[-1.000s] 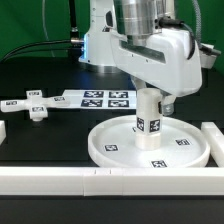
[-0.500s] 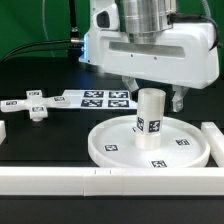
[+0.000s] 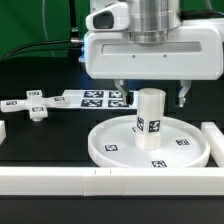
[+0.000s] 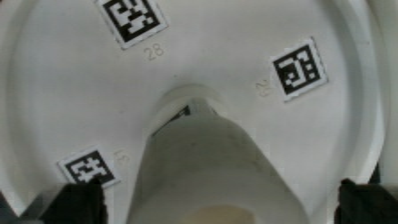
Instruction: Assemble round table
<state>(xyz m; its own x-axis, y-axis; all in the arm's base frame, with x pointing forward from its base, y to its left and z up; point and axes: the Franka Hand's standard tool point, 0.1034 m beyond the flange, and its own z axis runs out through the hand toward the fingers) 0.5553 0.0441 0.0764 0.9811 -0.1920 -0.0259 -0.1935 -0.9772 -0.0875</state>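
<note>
While the gripper [image 3: 151,96] hangs just above the leg [image 3: 149,122], its jaws are spread wide and hold nothing; one finger is on each side of the leg's top, apart from it. The leg stands upright on the middle of the disc [image 3: 102,150], which lies beside the white bars [image 3: 60,182]. The foot piece [image 3: 35,108] lies well apart, at the exterior view's left. I think the risk is a sideways move at this height: a finger can hit the leg and tilt or loosen it, if it is not seated fully.
</note>
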